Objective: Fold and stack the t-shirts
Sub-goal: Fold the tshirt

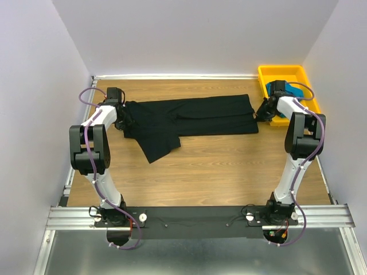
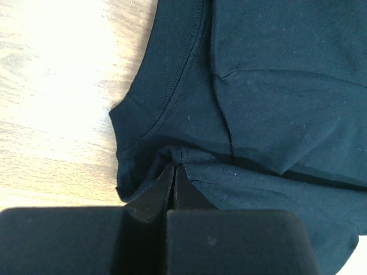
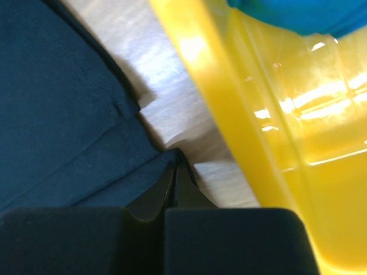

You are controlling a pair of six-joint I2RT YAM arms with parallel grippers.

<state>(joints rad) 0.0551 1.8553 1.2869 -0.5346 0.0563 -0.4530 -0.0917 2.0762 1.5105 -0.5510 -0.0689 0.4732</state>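
- The left gripper [image 2: 175,164] is pinching a small tuck of the black shirt [image 1: 195,114] between closed jaws, beside the collar seam at the shirt's left end.
- The right gripper [image 3: 175,167] is nipping the middle of the edge at the shirt's right end, its jaws closed in the same way.
- The shirt is lying as a long band across the far half of the table [image 1: 229,172], with one flap trailing toward the near left.
- A fold seems to be getting set up. Both ends should be rising together and level, so the middle is not sagging.
- The trailing flap is likely needing a tuck first, or the fold will be coming out crooked.
- The right arm is working just beside the tray [image 1: 269,71], where the teal shirt [image 1: 295,90] is waiting, so a wide swing risks knocking the tray.
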